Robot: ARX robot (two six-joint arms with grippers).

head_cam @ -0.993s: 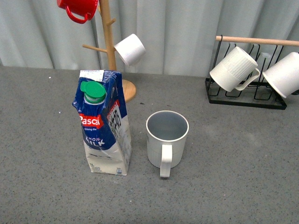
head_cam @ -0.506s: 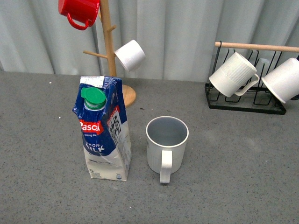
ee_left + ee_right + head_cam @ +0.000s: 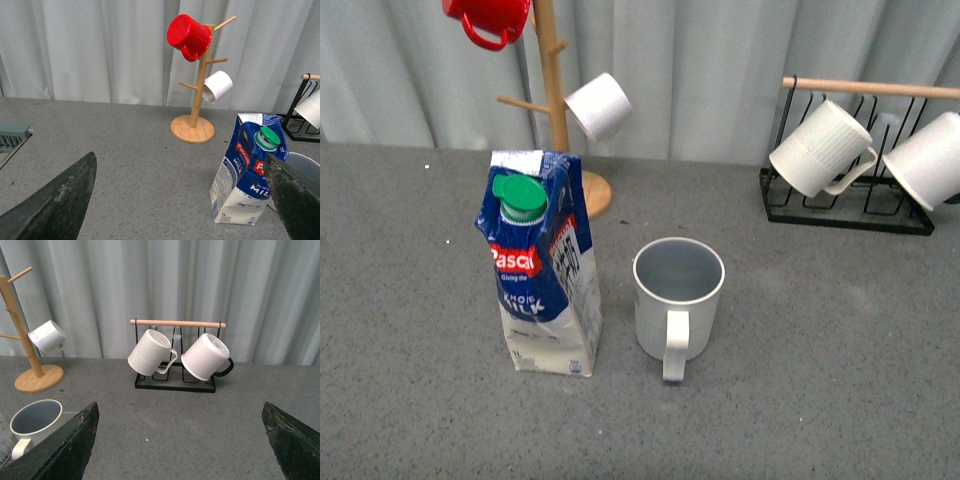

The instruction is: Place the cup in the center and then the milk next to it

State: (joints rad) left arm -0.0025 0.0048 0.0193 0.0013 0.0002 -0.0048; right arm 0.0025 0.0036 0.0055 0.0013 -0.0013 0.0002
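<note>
The cup, a smooth white mug with a grey-blue inside, stands upright mid-table with its handle toward the camera. Just to its left, with a small gap between them, stands the milk, a blue and cream carton with a green cap. Neither arm shows in the front view. My left gripper is open and empty, well back from the milk. Its view shows only a sliver of the cup. My right gripper is open over bare table, with the cup off to one side.
A wooden mug tree at the back holds a red mug and a small white cup. A black wire rack at the back right carries a ribbed mug and a smooth white one. A grey vent sits at the table's left edge.
The front view shifted a little half a second ago and has returned. The cup and milk stand where they were.
</note>
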